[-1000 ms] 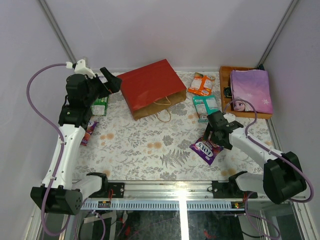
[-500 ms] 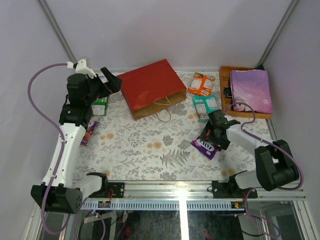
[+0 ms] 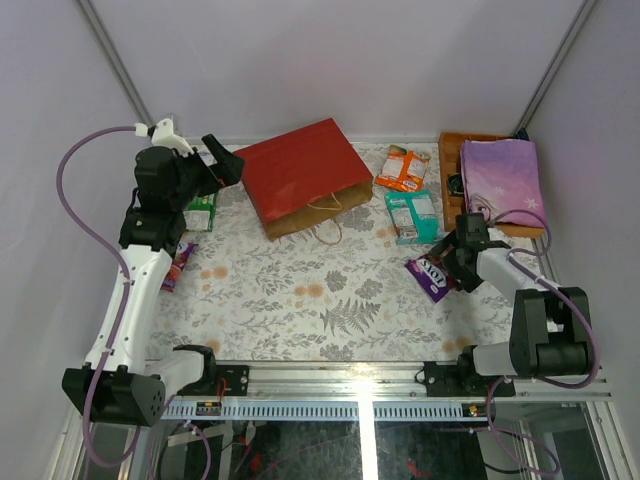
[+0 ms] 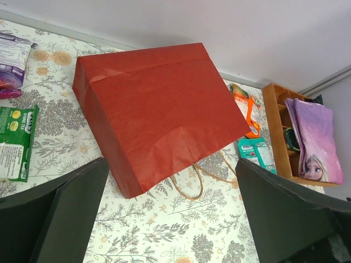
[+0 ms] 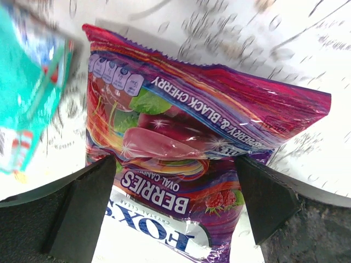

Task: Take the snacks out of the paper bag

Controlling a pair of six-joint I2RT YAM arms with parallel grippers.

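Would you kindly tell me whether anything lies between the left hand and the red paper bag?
Nothing visible does. The left hand hangs open by the paper bag, whose red side fills its wrist view unobstructed; the green packet lies off to one side.

Pale lilac walls (image 3: pixel 330 60); floral-patterned tabletop (image 3: pixel 290 300); metal corner struts (image 3: pixel 117 70).
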